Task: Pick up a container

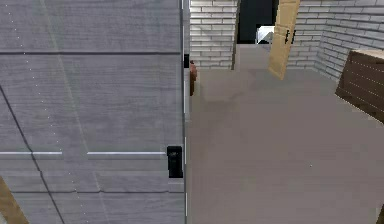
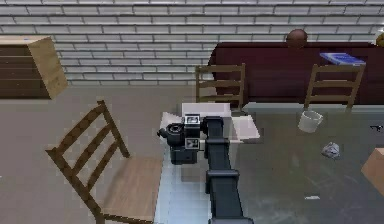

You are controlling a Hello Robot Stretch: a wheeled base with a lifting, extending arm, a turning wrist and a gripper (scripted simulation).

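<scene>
White container (image 2: 311,121) upright by a chair (image 2: 333,85), well apart from the gripper (image 2: 168,132) — probably beyond this reach. Arm (image 2: 222,170) stretched over the pale tabletop (image 2: 245,127), seemingly to work there; cannot tell whether anything is grasped — tip seen against that surface.

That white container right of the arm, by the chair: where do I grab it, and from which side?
Probably its upper wall, just under the rim: the container stands upright, mouth up, widening slightly upward. Come from the arm side view's left: a chair stands behind it and a crumpled thing lies at its lower right.
</scene>
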